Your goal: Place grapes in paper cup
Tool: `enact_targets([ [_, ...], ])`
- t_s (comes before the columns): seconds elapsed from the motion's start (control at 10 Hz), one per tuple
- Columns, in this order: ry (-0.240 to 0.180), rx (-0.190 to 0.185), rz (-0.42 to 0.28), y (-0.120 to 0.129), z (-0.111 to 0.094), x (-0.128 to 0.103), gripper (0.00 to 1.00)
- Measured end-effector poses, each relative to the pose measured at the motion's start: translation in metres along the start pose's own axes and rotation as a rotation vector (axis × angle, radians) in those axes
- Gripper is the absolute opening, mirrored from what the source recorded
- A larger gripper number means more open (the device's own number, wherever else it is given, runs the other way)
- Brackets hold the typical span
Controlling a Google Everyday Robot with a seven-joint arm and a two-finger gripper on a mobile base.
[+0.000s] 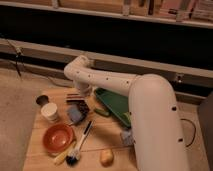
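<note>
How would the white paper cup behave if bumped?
The paper cup stands upright and looks empty, so it is probably light and apt to slide or tip. Its paper wall may crush. The gripper hovers nearby, by the blue-grey block.

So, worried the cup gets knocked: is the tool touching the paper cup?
Apart. The camera view shows the tool over the back of the table, with bare wood between it and the paper cup.

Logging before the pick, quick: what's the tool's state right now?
Tool: open, nothing seen in it. It hangs just behind the blue-grey block, to the right of the paper cup.
</note>
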Motion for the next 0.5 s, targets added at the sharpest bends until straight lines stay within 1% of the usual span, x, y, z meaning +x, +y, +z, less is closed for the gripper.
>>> enact_targets([
  [0.1,-0.011,-0.011,0.003,0.001,0.011,-0.003,0.8],
  [0.2,-0.027,-0.038,0.027,0.006,0.02,-0.007,0.8],
  [0.4,-0.039,-0.101,0.111,0.017,0.028,-0.009,0.8],
  [0.5,-0.044,-0.14,0.177,0.023,0.032,-0.007,0.8],
])
